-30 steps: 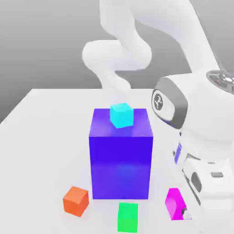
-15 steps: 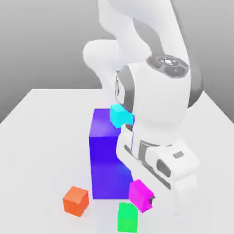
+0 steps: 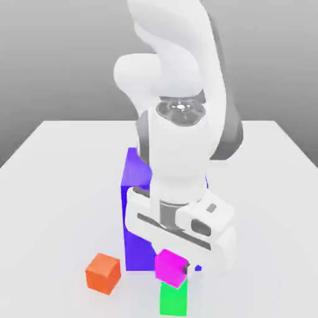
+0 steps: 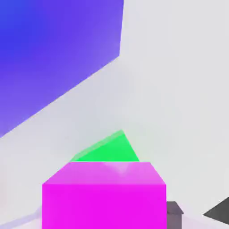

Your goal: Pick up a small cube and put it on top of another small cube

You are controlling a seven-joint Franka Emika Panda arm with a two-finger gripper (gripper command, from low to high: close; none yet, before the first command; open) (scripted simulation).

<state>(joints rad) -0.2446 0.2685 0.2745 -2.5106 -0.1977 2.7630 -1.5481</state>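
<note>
Panda arm reaches down in front of the blue block (image 3: 138, 239), gripper (image 3: 186, 268) pointing downward, hand tilted in exterior view. Gripping magenta cube (image 3: 171, 268), tilted, overlapping the upper part of green cube (image 3: 174, 299); contact between cubes unclear.

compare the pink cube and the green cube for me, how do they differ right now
The pink cube is bright magenta, while the green cube is bright green. The pink cube is in the gripper; the green cube is not gripped. The pink cube sits tilted in the exterior view, while the green cube stands upright, lower down. Both are plain, small cubes.
</note>
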